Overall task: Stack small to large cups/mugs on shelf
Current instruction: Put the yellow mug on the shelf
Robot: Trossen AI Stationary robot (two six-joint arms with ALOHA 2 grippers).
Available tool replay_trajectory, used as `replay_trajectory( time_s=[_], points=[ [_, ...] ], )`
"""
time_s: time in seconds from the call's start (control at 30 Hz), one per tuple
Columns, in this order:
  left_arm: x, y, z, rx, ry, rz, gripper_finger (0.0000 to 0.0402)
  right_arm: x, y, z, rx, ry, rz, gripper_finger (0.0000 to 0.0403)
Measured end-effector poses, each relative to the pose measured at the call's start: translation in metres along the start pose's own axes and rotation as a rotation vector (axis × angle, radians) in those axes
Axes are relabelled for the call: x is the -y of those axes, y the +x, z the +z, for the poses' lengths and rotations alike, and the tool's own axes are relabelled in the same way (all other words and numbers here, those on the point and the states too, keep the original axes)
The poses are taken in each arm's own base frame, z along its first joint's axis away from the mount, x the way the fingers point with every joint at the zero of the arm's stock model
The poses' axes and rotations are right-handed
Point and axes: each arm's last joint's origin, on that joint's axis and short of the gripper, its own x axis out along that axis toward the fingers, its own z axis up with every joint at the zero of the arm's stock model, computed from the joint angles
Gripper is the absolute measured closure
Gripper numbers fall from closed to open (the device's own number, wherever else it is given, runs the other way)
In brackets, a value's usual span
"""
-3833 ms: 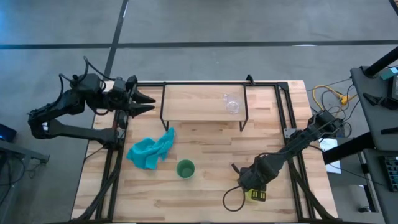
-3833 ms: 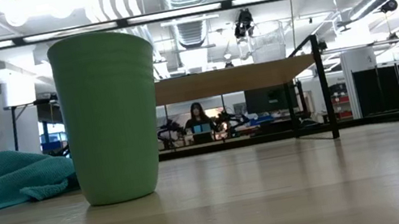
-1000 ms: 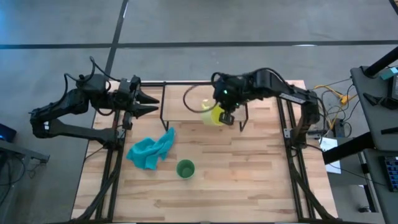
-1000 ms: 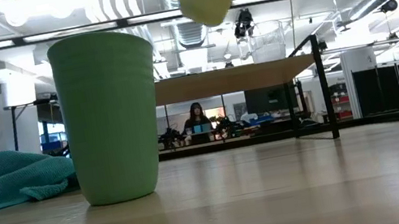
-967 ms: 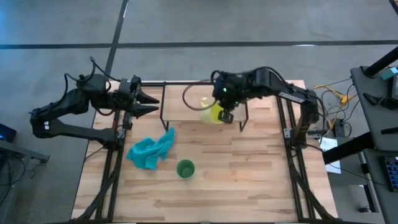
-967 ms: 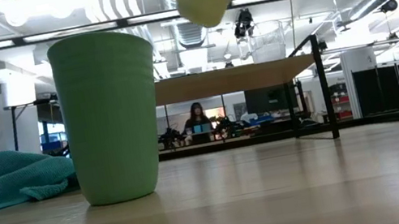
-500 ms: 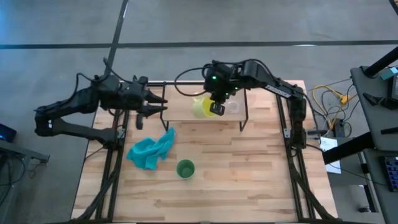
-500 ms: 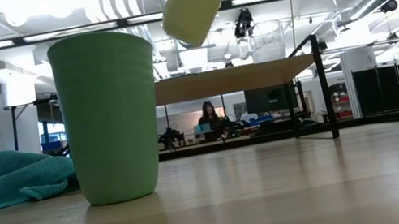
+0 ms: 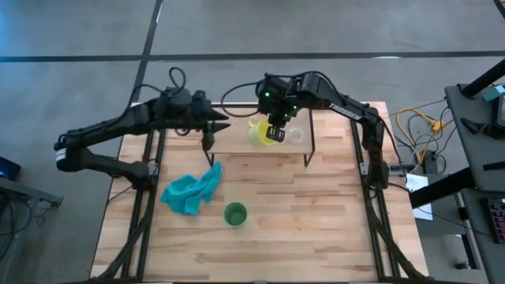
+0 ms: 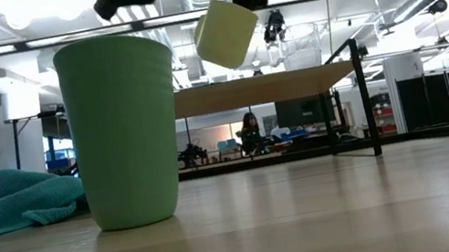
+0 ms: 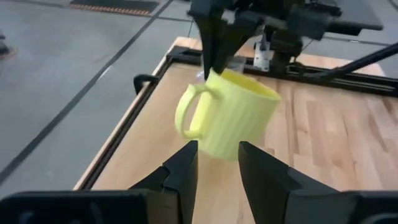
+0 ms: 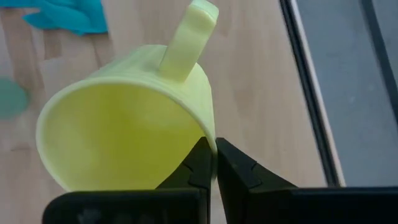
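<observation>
My right gripper (image 9: 273, 132) is shut on the yellow handled mug (image 9: 260, 134) (image 10: 227, 33) (image 11: 227, 121) and holds it in the air over the shelf (image 9: 237, 136) (image 10: 255, 91). My left gripper (image 9: 227, 125) (image 11: 217, 163) is open. It hovers over the shelf's left part, short of the mug, with its fingers pointing at the mug's side. The clear glass cup (image 9: 295, 134) (image 10: 300, 46) stands on the shelf's right part. The green cup (image 9: 234, 214) (image 10: 124, 130) stands upright on the table. My right gripper pinches the mug's rim (image 12: 210, 138) a little way round from the handle (image 12: 189, 37). One finger is inside the mug and one outside. The fingers (image 11: 211, 43) come from above, pointing down. The mug hangs tilted below them, clear of the shelf.
A crumpled teal cloth (image 9: 192, 192) (image 10: 6, 201) lies on the table, left of the green cup. Black frame rails (image 9: 359, 142) run along the table's sides. A person (image 10: 250, 131) sits in the room far beyond the table.
My right gripper has carried the mug a long way toward the table's far edge and higher, over the shelf. My left arm has swung toward the table's right, from beside the shelf's left end to over the shelf and near the mug.
</observation>
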Motion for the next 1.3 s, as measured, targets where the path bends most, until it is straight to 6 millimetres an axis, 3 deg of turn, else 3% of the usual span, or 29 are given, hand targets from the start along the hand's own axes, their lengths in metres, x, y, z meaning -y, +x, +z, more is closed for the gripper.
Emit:
replay_trajectory(
  time_s=[0.27, 0.47, 0.9, 1.3],
  points=[
    [-0.023, 0.043, 0.003, 0.055, -0.027, -0.037, 0.0299, 0.017, 0.0, -0.003, -0.004, -0.03, 0.01, 0.0394],
    [-0.03, 0.061, -0.003, 0.018, -0.084, -0.042, 0.0299, 0.019, -0.001, -0.003, -0.003, -0.077, 0.014, 0.0394],
    [-0.035, 0.074, -0.009, -0.018, -0.094, -0.053, 0.0299, 0.017, 0.004, -0.001, -0.001, -0.073, 0.07, 0.0394],
    [-0.034, 0.071, -0.008, -0.007, -0.071, -0.079, 0.0299, 0.017, 0.005, -0.001, 0.0, -0.042, 0.072, 0.0394]
  ],
)
